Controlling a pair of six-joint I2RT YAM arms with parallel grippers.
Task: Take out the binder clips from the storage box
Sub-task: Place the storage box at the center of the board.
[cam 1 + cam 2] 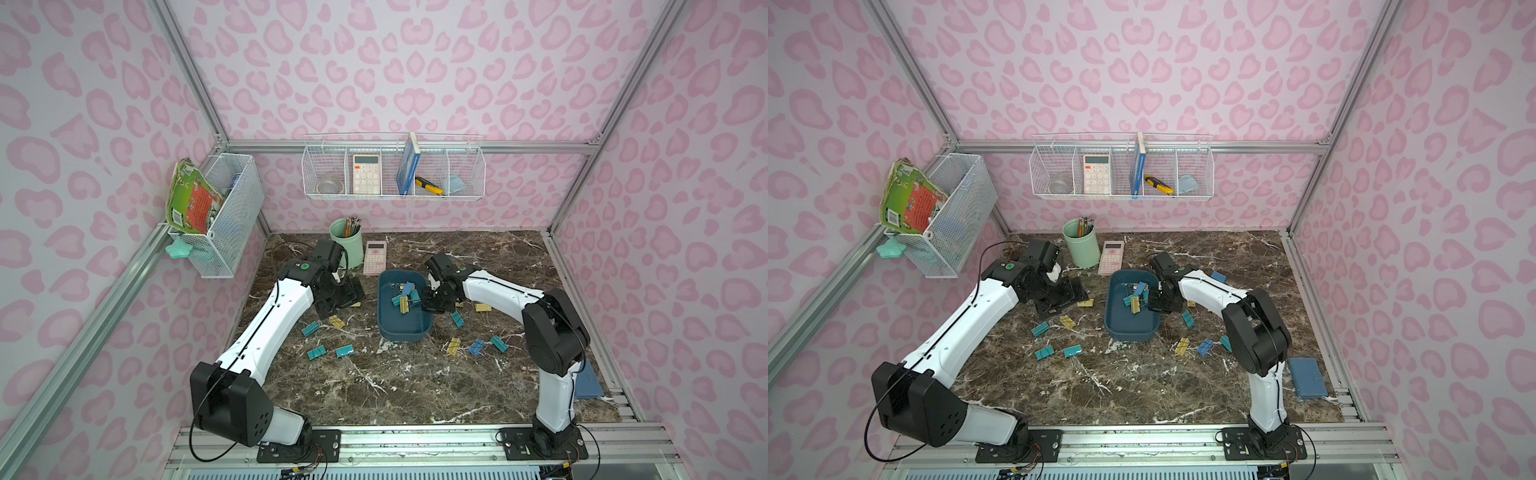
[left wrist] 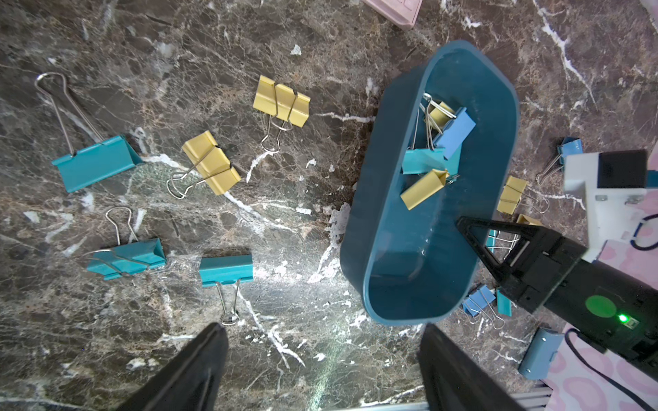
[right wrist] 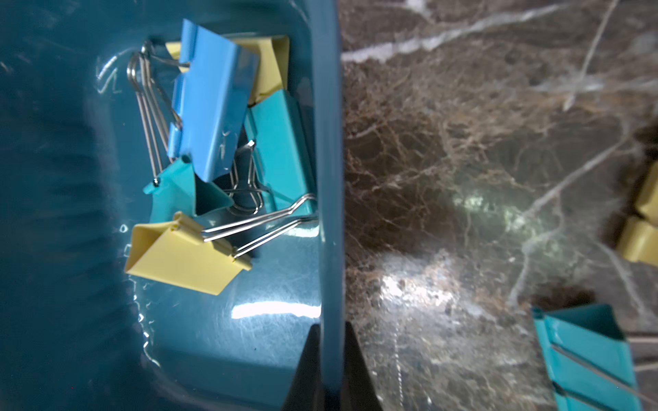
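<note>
The right fingers (image 3: 309,359) are closed on the storage box (image 3: 331,178), pinching its long wall at the rim with 1 finger inside and 1 outside. Against that same wall, inside the box, 5 binder clips (image 3: 213,106) lie in a loose heap: 1 blue on top, 2 teal and 2 pale yellow, their silver wire handles crossing one another. In both top views this heap sits in the half of the box farther from the arm bases. The left fingers (image 2: 199,366) stand wide apart and hold nothing, hovering over the counter (image 2: 320,213) to the left of the box. Below them, 3 teal and 2 yellow clips lie spread on the counter, all clear of the box. The box itself stands near the middle of the counter, and to its right several more clips in teal, yellow and blue are scattered. Behind the box lie a pink calculator (image 1: 375,257) and a mint-green cup (image 1: 347,245).
</note>
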